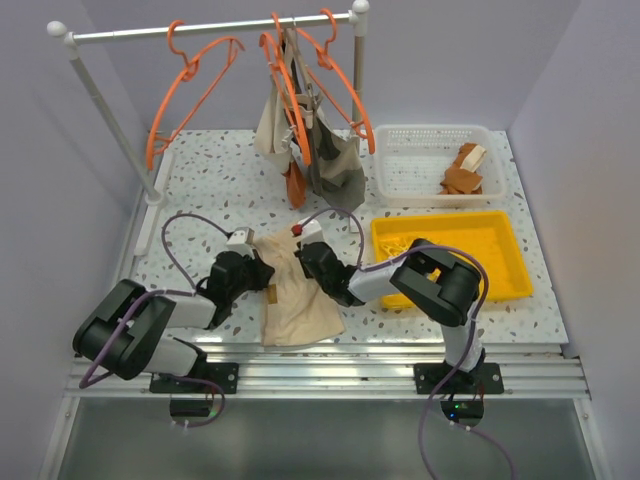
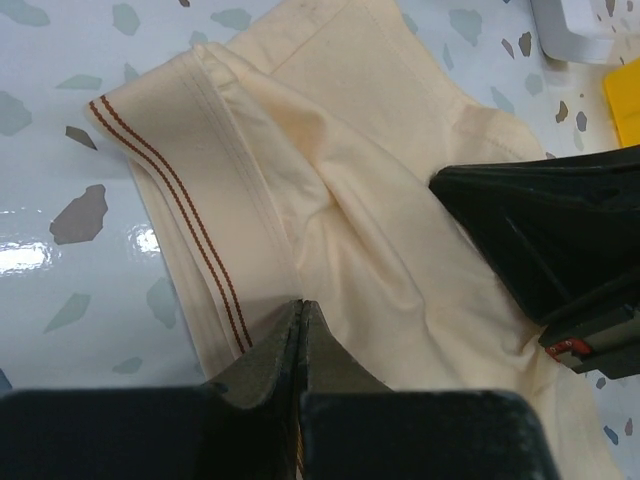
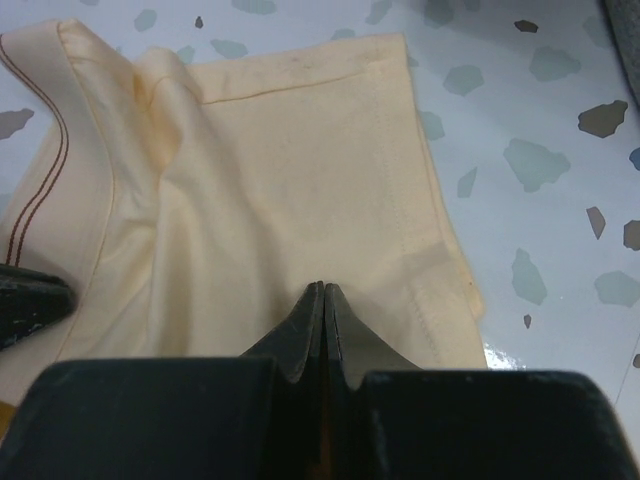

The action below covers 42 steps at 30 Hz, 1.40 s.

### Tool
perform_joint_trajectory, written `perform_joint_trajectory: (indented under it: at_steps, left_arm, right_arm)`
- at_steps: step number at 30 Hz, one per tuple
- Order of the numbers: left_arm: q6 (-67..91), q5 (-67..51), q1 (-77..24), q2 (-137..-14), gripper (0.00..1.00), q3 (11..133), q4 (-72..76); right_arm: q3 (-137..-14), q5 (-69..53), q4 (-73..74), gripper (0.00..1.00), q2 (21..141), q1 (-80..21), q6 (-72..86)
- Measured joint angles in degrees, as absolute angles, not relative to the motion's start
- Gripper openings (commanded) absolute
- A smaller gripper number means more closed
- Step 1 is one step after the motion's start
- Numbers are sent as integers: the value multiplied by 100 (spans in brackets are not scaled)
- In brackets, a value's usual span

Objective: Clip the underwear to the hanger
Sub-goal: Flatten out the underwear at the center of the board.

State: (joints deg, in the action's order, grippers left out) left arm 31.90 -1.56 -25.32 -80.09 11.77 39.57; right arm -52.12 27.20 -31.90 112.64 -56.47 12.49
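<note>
The cream underwear lies flat on the speckled table. It is close to the near edge, between the two arms. Its waistband (the part with two thin brown lines) is on the left side.

The left gripper sits at that left edge. Its fingers are pressed tight together, with the tips down on the waistband. The right gripper sits on the far right part of the cloth. Its fingers are pressed together too. I cannot tell if either one has cloth caught between its fingers.

An empty orange hanger hangs on the white rail at the far left, well apart from the underwear. Clothes hang on the rail to its right. A yellow tray sits on the right, with a white basket behind it.
</note>
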Motion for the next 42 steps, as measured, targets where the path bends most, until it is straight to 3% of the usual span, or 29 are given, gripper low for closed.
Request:
perform_joint_trajectory:
  at_steps: [19,42]
  left_arm:
    - [3188,-102,-2532,-8455,0,1577,3959]
    - [3076,-71,-2532,-9382,0,2554,3931]
  right_arm:
    - [-5229,3522,-2655,0,11172,-5461,2185]
    - [-5699,3439,-2067,0,11299,-4849,2176]
